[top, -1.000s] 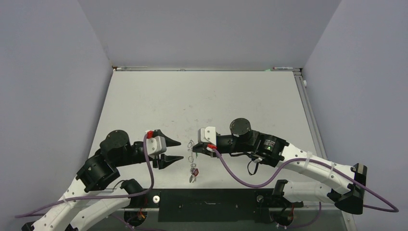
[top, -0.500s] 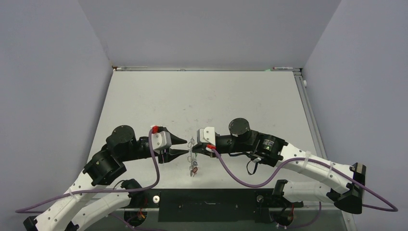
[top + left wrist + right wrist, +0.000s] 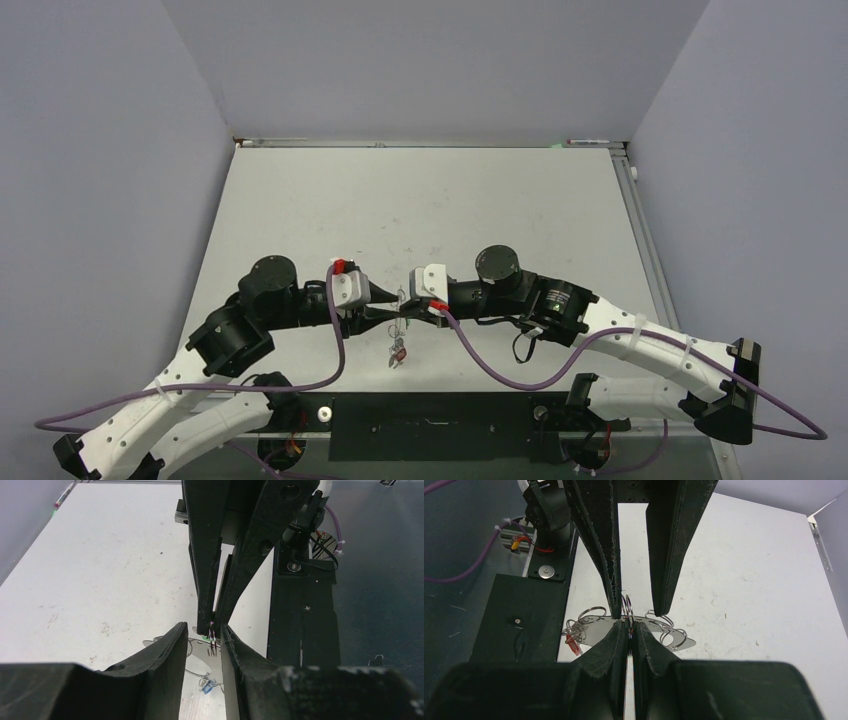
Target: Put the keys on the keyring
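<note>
Both arms meet nose to nose at lower centre of the top view, over the near part of the table (image 3: 450, 200). R gripper (image 3: 628, 624): jaws pinched together on the keyring (image 3: 659, 626). It holds one small split ring edge-on, w/ only a hairline gap btw the pads in its wrist cam. L gripper (image 3: 203, 627): jaws apart, tips sitting either side of that same ring and of the R tips. We can't tell if the L pads touch the ring. The rest of the keyring spreads left and right of the pinch at mid-frame in the R wrist cam, w/ more split rings along its rim. It's off the table. The keys (image 3: 398, 352) bunch just below the two grippers in the top view, a bit of red showing. Red-tag key (image 3: 572, 645) sits lower left in the R wrist cam, at the keyring's left end, beside the black base plate (image 3: 524, 625). Blue-tag key (image 3: 206, 687) is at bottom centre of the L wrist cam, seen btw the L fingers. Green tag (image 3: 204, 637) is just a sliver under the R tips. Whether each key is threaded on a ring is too small for us to read.
</note>
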Available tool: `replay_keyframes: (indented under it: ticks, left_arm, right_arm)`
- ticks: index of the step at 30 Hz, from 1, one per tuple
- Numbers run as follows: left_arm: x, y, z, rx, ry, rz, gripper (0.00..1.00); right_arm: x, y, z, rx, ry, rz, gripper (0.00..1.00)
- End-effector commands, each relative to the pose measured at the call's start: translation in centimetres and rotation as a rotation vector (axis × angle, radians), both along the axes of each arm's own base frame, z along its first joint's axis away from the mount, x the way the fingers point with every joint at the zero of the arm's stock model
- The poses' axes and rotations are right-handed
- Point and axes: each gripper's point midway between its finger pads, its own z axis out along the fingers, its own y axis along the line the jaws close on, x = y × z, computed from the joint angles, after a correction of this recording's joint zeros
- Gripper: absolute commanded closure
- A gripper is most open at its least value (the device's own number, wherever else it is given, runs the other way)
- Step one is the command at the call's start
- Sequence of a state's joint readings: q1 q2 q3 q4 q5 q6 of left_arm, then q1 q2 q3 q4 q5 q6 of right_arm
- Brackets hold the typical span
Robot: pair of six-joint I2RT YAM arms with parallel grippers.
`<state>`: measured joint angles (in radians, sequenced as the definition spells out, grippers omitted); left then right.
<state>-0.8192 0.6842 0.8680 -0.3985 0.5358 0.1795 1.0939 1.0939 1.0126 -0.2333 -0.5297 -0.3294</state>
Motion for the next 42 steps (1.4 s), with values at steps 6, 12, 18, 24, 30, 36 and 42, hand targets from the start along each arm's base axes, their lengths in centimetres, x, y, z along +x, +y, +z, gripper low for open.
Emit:
replay_keyframes:
  ticks: [6, 12, 18, 24, 30, 36, 42]
  left_arm:
    - [0.1, -0.7, 0.3, -0.015, -0.034, -0.017, 0.79]
    - [0.2, -1.0, 0.1, -0.025, -0.032, -0.015, 0.96]
    - [0.5, -1.0, 0.2, -0.044, -0.043, 0.006, 1.00]
    - [0.3, -0.6, 1.9, -0.165, -0.067, 0.036, 1.00]
    - [-0.3, -0.5, 3.1, -0.267, -0.054, 0.030, 1.00]
    - [-0.9, -0.5, 3.8, -0.326, -0.045, 0.008, 1.00]
    - [-1.0, -0.5, 3.6, -0.334, -0.042, 0.003, 1.00]
  right_arm:
    - [-0.2, 0.4, 3.2, 0.109, -0.057, 0.022, 0.95]
    - [-0.4, 0.2, 3.4, 0.120, -0.058, 0.031, 0.95]
    - [-0.7, -0.1, 3.6, 0.138, -0.061, 0.038, 0.95]
    - [-0.1, -0.9, 4.0, 0.173, -0.069, -0.027, 0.56]
    - [-0.2, -1.4, 3.5, 0.184, -0.055, -0.041, 0.53]
    - [-0.3, -1.2, 2.8, 0.181, -0.035, -0.041, 0.58]
    - [-0.3, -1.0, 3.1, 0.187, -0.035, -0.037, 0.68]
